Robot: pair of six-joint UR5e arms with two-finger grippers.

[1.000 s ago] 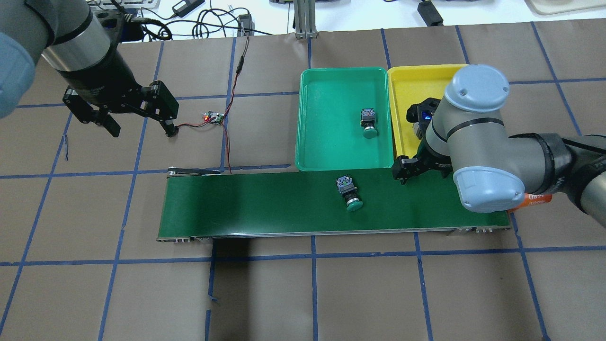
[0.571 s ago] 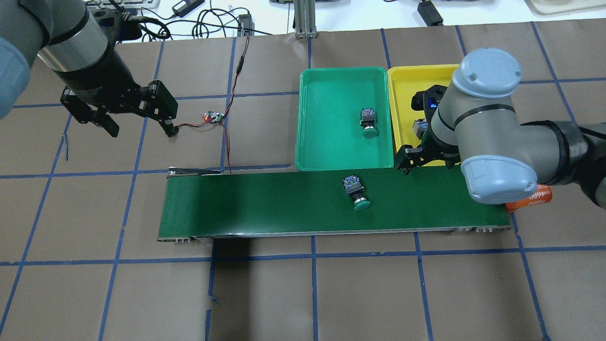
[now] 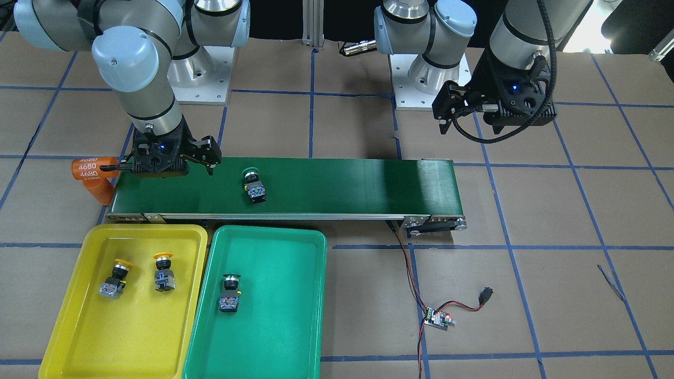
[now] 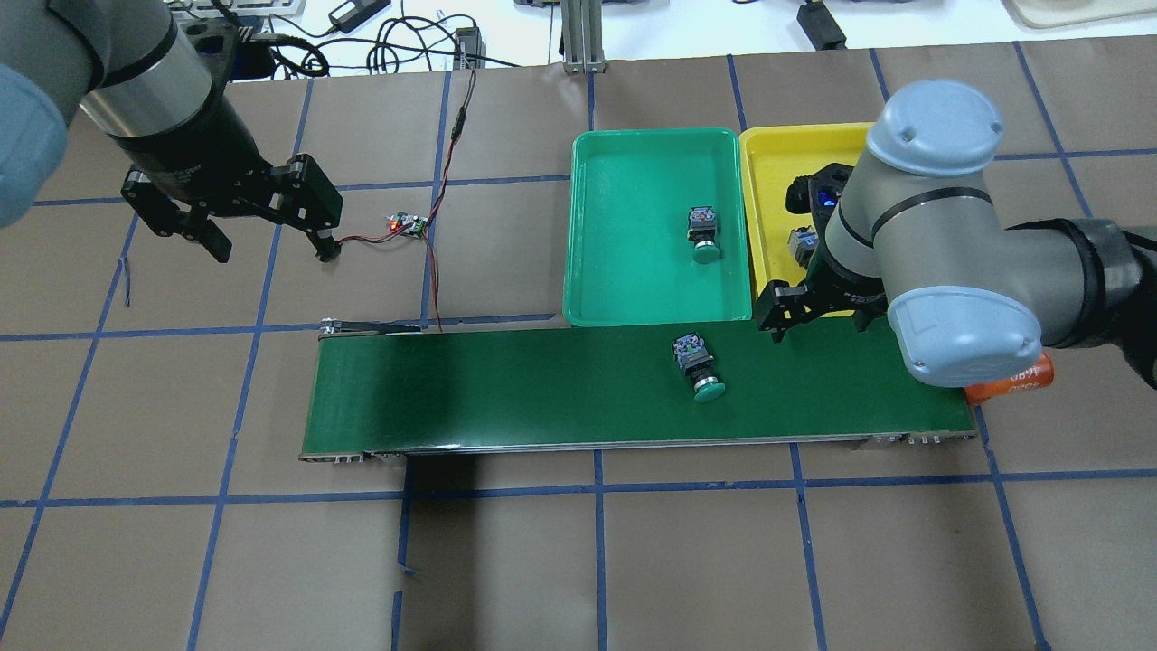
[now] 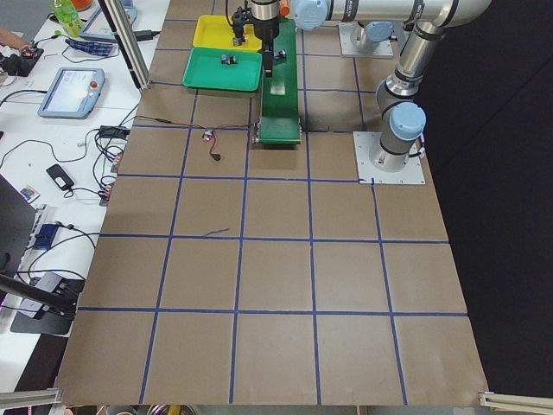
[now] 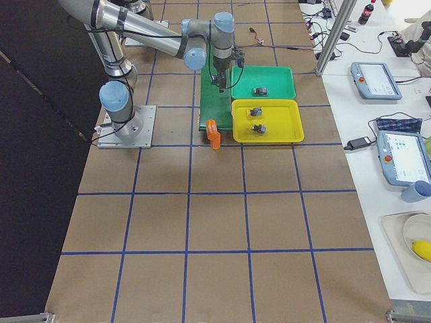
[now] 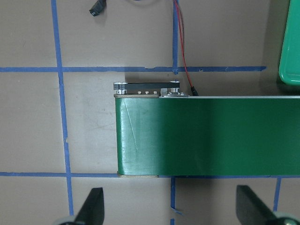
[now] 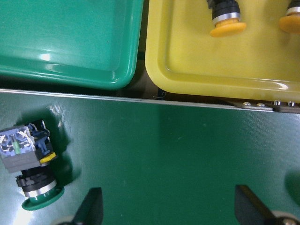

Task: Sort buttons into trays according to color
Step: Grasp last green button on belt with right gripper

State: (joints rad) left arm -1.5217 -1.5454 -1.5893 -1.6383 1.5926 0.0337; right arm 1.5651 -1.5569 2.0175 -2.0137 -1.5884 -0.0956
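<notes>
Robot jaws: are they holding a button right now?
Nothing is held. The left gripper and right gripper are both open and empty; the green button lies loose on the belt.

Left arm (image 3: 518, 31) and right arm (image 3: 145, 100): silver-grey tubular links, pale blue domed joint caps (image 3: 126, 55), black rings at the joints. Right arm carries a black sleeve (image 4: 1098, 271) on its forearm. Black ribbed cable (image 3: 550, 47) runs down the left wrist. Jaws and their housings black; a blue lamp (image 3: 513, 87) lit on each. Base plates (image 3: 421, 102) square, grey, screws at the edges.
</notes>
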